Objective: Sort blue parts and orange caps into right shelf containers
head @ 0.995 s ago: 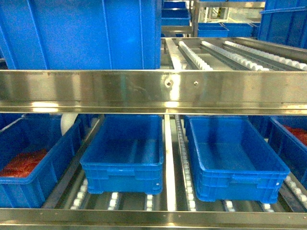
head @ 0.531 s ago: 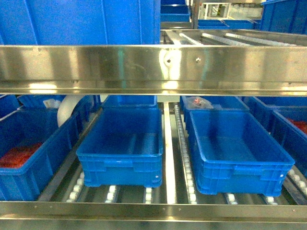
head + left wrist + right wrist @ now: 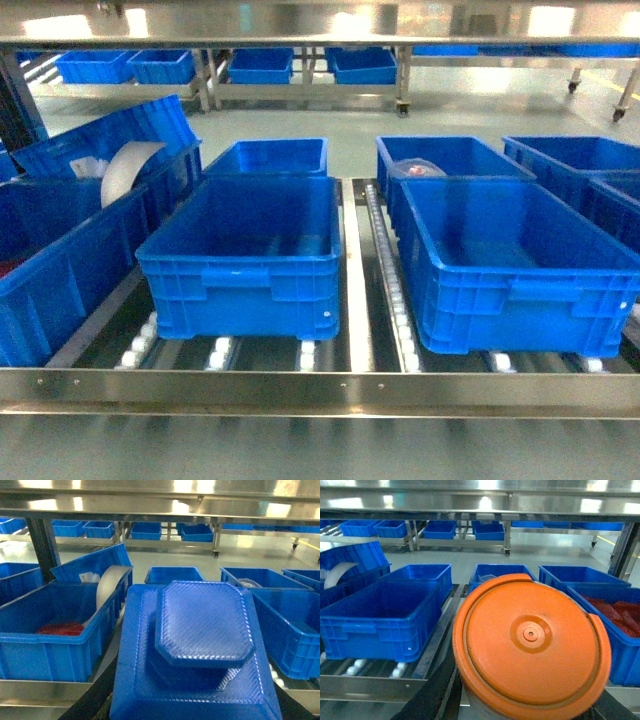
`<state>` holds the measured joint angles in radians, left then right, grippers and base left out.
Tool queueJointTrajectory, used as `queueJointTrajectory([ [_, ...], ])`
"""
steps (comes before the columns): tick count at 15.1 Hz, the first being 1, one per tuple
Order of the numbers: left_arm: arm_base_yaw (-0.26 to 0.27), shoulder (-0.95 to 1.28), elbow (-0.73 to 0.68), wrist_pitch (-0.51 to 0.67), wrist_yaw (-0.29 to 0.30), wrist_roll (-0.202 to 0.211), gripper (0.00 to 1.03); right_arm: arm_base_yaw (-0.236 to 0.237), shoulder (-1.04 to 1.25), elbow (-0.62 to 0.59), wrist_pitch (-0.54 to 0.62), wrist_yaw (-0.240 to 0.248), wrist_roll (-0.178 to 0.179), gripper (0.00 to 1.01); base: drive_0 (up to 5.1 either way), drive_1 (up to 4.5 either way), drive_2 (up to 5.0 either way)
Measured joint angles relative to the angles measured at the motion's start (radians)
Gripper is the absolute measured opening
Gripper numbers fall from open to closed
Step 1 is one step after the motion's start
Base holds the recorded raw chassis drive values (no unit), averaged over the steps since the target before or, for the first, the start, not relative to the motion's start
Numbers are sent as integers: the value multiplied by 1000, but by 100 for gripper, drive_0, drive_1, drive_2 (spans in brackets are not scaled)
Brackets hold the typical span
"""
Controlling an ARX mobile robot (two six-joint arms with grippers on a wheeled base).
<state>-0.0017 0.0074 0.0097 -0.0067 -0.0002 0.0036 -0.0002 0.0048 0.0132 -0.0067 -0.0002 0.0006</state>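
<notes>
A blue part [image 3: 200, 635], a textured square piece with a raised octagonal top, fills the left wrist view. My left gripper [image 3: 192, 707] is shut on it; only dark finger edges show beneath. A large round orange cap [image 3: 530, 640] fills the right wrist view, with my right gripper [image 3: 520, 702] shut on it. Neither gripper appears in the head view. Two empty blue crates, one at centre [image 3: 240, 285] and one to the right [image 3: 520, 305], sit on the roller shelf ahead.
A steel rail [image 3: 320, 385] fronts the shelf. A left crate [image 3: 50, 650] holds red pieces [image 3: 61, 628] and a white roll [image 3: 125, 170]. The far-right crate [image 3: 620, 655] also holds red pieces. More crates stand behind and on racks across the floor.
The upper shelf rail has slid up to the top edge of the head view. The lower shelf's crates now show in full, with the floor and far racks behind them.
</notes>
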Motion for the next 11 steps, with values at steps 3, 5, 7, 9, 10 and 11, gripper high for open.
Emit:
queueJointTrajectory([
  [3,0,0,0,0,0,0,43,0,0,0,0,0,0,44,0,0,0],
  [5,0,0,0,0,1,0,43,0,0,0,0,0,0,44,0,0,0],
  [7,0,0,0,0,1,0,43,0,0,0,0,0,0,44,0,0,0],
  [9,0,0,0,-2,-1,-1,43,0,0,0,-1,0,0,44,0,0,0],
  [10,0,0,0,-1,-1,-1,43,0,0,0,-1,0,-1,44,0,0,0],
  [11,0,0,0,-1,0,-1,43,0,0,0,0,0,0,44,0,0,0],
])
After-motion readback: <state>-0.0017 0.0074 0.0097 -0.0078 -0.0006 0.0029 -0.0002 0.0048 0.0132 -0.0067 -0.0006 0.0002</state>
